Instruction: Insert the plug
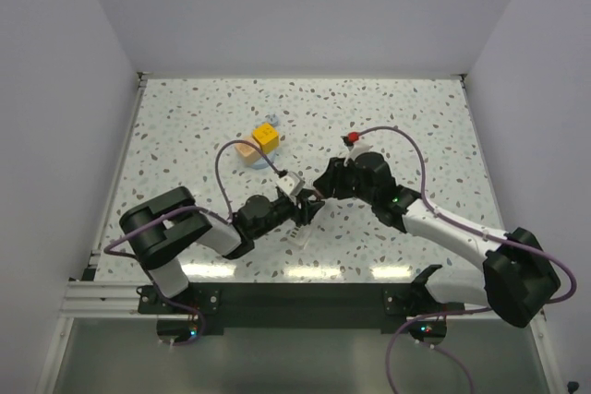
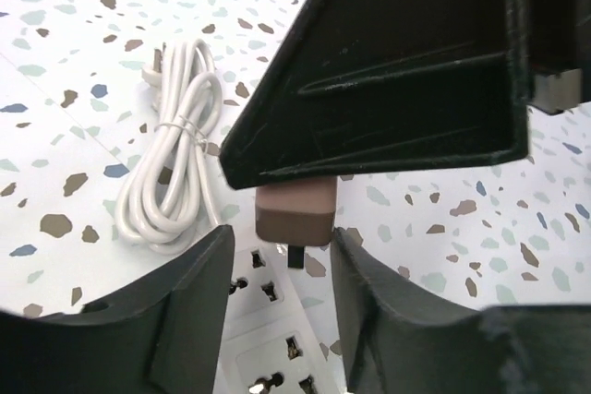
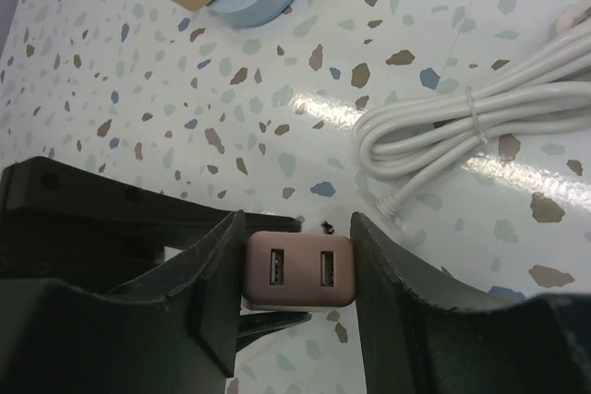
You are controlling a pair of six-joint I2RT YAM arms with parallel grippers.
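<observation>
Left gripper (image 1: 303, 210): fingers astride the plug; whether they pinch it, we cannot tell. Plug (image 3: 299, 270) hangs well above the strip, pin pointing sideways, clamped by its flat sides in the right gripper (image 3: 297, 246). We judge it light, rigid and smooth-skinned; the side hold suits it and leaves the pin clear.

Plug (image 2: 295, 216) well above power strip (image 2: 266, 320)

A white, speckled tabletop (image 1: 185, 117) fills the middle of the frame, closed in by plain pale walls (image 1: 305, 6) at the top and both sides, with a metal rail (image 1: 102, 297) and soft glare along its lower edge.
</observation>
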